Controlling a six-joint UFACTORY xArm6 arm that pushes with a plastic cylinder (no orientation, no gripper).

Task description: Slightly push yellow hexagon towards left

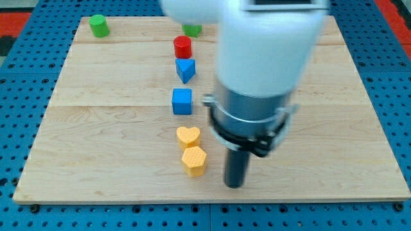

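Camera view, step: while parked just right of the yellow hexagon, apart from it, my tip looks lined up, push not yet begun.
Pincer: none on this rod, so nothing to open or close.
Hexagon: near the board bottom edge, middle, touching the yellow heart above.
Next move: short leftward slide, stopping early.
Counts: yellow two; blue two, cube and a wedge-like block; red cylinder one; green two, cylinder at top-left corner, another half hidden, shape unclear.
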